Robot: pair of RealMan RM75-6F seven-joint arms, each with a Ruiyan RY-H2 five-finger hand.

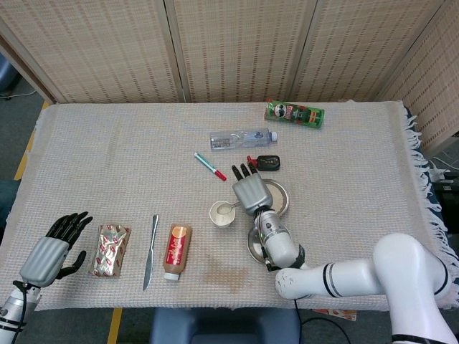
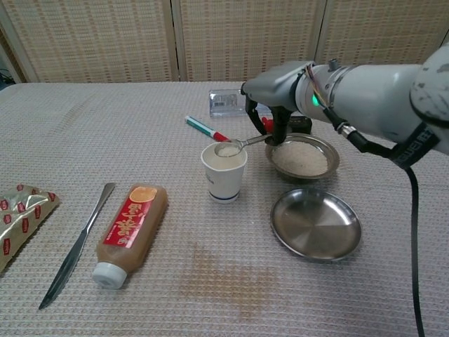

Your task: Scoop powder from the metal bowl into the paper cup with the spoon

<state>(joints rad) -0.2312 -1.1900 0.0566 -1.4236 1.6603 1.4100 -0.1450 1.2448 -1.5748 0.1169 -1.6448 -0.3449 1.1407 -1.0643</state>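
Right hand [image 2: 275, 105] grips one spoon [image 2: 238, 145] over one paper cup [image 2: 224, 170]; left hand [image 1: 51, 247] open; two metal bowls.

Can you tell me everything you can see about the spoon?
The spoon is small, shiny and looks like metal. The right robot hand holds its handle, so that end is hidden. Its round scoop end is heaped with pale powder and sits right over the open top of the white paper cup. It lies nearly flat, pointing from the metal bowl of powder toward the cup. Whether it touches the cup's rim is unclear.
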